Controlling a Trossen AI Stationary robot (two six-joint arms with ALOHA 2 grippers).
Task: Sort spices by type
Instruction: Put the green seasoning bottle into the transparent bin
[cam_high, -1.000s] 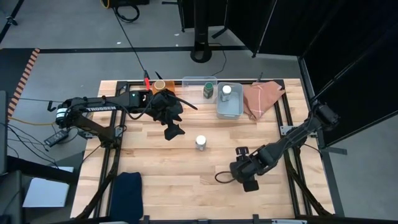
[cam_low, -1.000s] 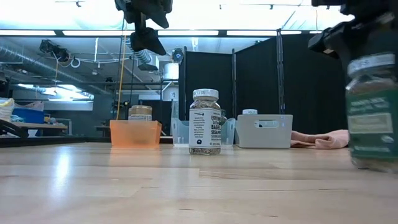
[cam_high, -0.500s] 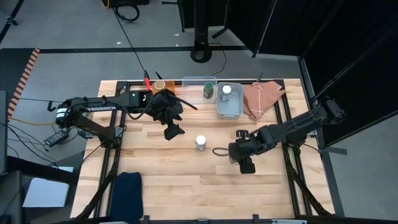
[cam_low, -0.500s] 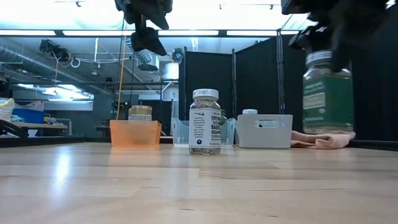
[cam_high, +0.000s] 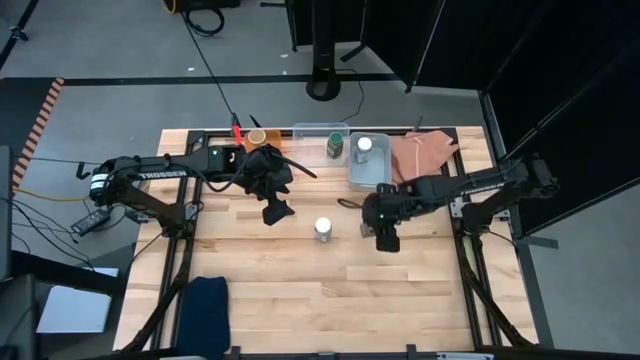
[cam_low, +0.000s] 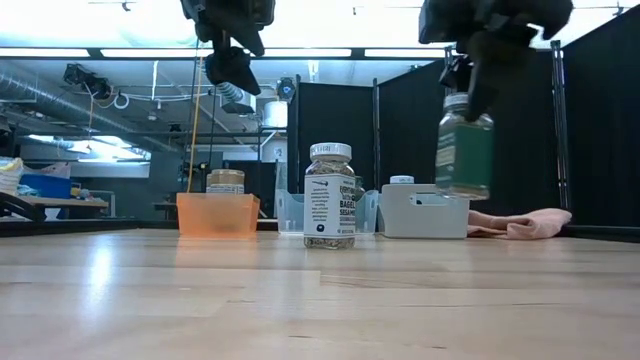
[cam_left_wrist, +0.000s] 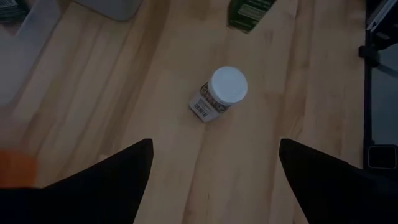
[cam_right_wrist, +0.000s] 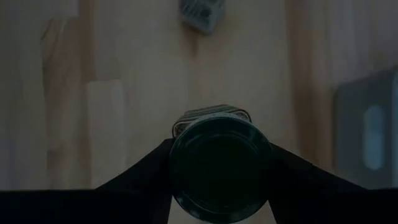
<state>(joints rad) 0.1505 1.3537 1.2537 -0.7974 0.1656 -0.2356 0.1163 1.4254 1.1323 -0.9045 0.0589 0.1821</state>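
While my right gripper (cam_low: 466, 92) hangs well above the table, clamped on the green-lidded spice jar (cam_low: 464, 155) by its top, the jar dangles upright below my fingers. Off to one side and lower, the white-lidded jar (cam_high: 323, 229) stands on the wood. Beyond me sit the pale-blue bin (cam_high: 369, 172) and clear bin (cam_high: 313, 146). My left gripper (cam_high: 277, 211) hovers spread wide, empty, above the table to the left of that white-lidded jar.

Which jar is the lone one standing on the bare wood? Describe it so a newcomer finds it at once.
Start from the row of bins along the table's far edge, then come toward the middle of the boards. There a white-lidded jar stands upright, alone. Unlike the other jars, it sits in no bin, and unlike the green-labelled jar carried by the right gripper, it rests on the wood.
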